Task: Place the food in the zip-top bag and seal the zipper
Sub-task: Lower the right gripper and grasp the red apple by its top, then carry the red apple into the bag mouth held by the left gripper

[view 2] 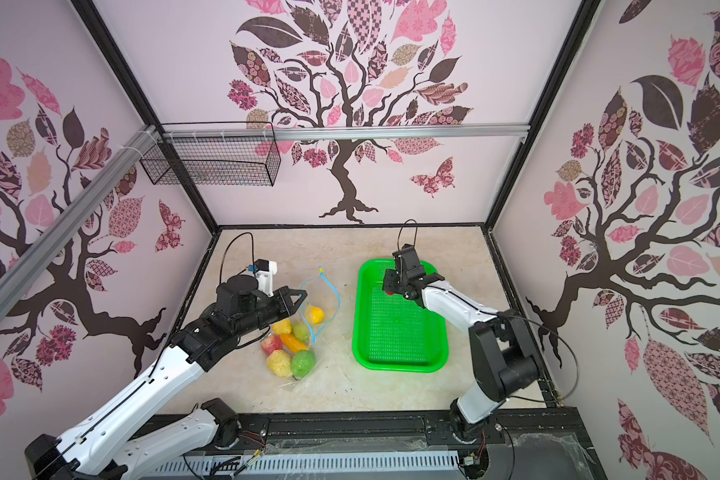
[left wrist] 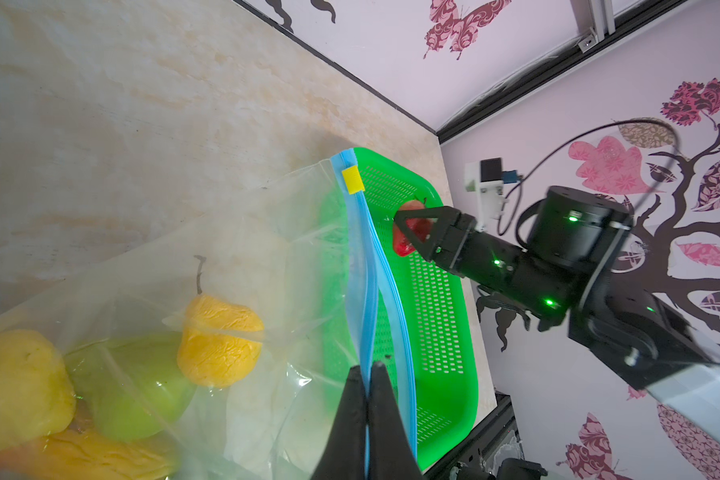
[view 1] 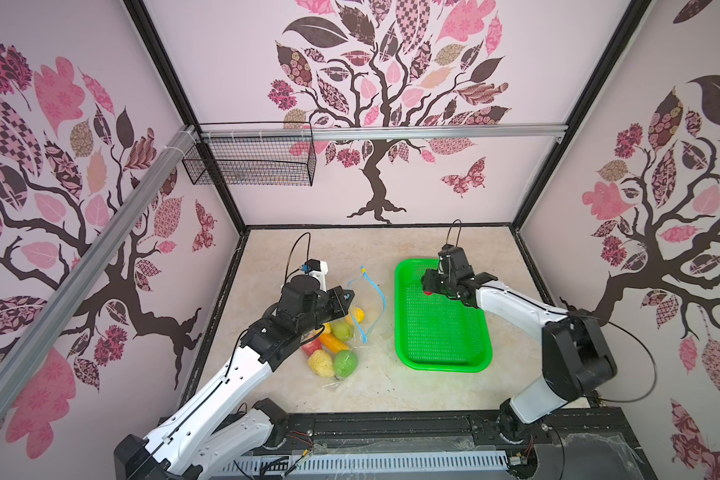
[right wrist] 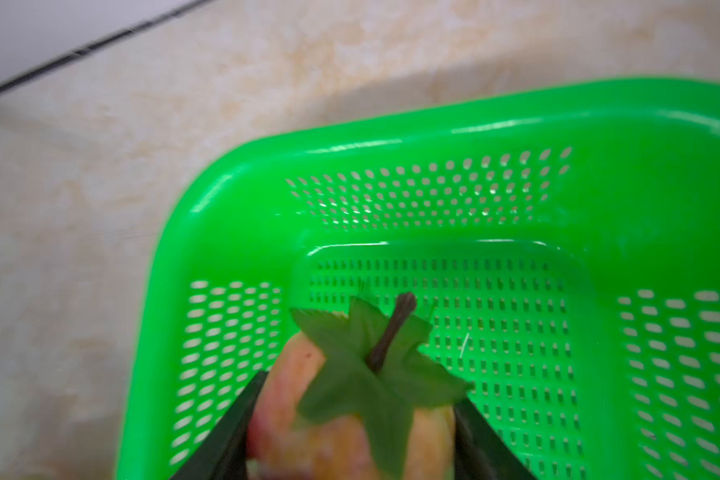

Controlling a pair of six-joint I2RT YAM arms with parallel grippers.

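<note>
The clear zip-top bag (view 1: pixel 364 328) lies on the table left of centre, its mouth standing open. Inside it sit several food pieces, among them a lemon (view 1: pixel 356 314), a green apple (view 1: pixel 346 362) and a bumpy yellow piece (view 1: pixel 321 363). My left gripper (left wrist: pixel 368 368) is shut on one lip of the light-blue zipper (left wrist: pixel 364 270). The yellow slider (left wrist: pixel 353 180) sits at the strip's far end. My right gripper (right wrist: pixel 360 390) is low over the far left part of the green basket (view 1: pixel 441 361), shut on a red strawberry (right wrist: pixel 283 399) with a green leaf cap.
A black wire basket (view 1: pixel 250 162) hangs on the back wall at upper left. The enclosure's walls close in the table on three sides. Bare table lies between the bag and the green basket (view 2: pixel 395 365), and in front of both.
</note>
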